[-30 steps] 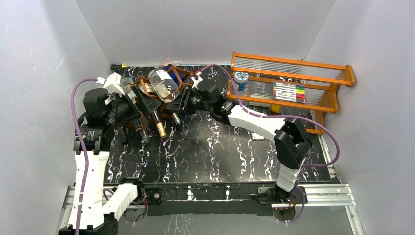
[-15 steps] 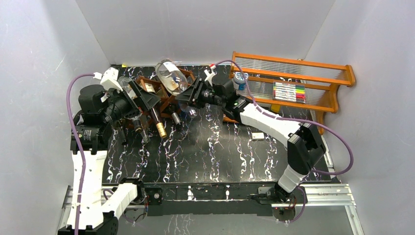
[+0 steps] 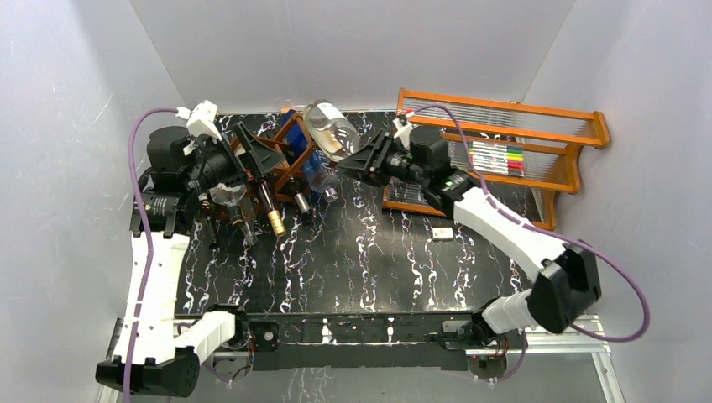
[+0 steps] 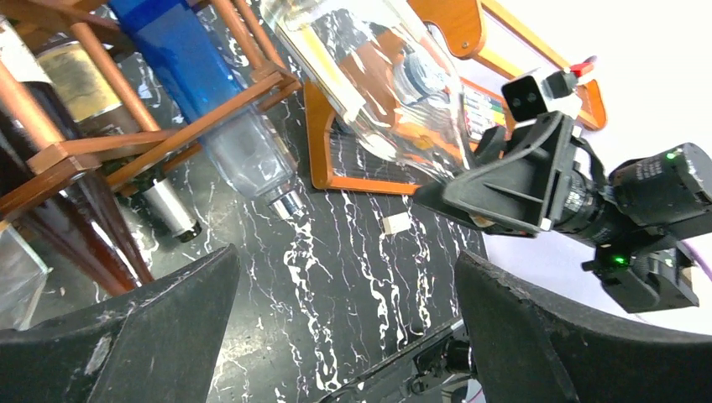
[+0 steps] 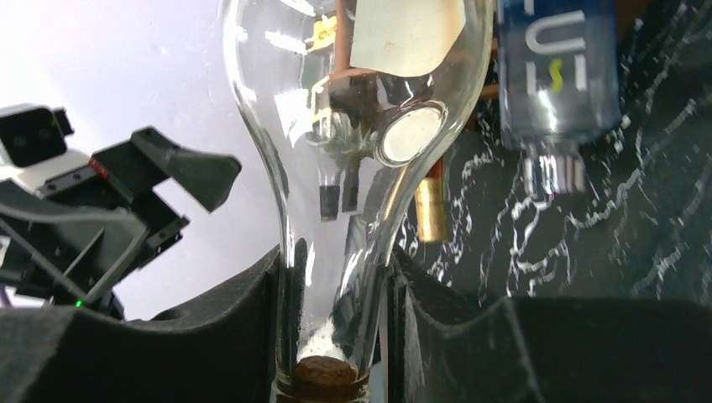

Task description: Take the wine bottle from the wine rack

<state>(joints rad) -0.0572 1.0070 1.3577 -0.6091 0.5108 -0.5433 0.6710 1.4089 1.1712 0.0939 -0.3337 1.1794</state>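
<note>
My right pincer (image 3: 359, 161) pinches the wine bottle (image 3: 329, 130) by its neck, aloft just beside the wine rack (image 3: 281, 164), left pincer (image 4: 344, 285) spread wide; next, I reckon, a gentle lowering onto the table (image 3: 378, 252).

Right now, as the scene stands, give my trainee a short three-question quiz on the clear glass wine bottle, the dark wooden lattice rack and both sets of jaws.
1. Multiple choice: which part of the clear glass wine bottle do the jaws of the right arm clamp? A base, B neck, C label.
2. Fill in: the neighbouring bottle, lying in the dark reddish-brown wooden lattice rack, has a ___ body.
3. True or false: the jaws of the left arm are shut on the rack.

Key: 1 B. 2 blue. 3 false, they stand wide open with nothing between them.
</note>
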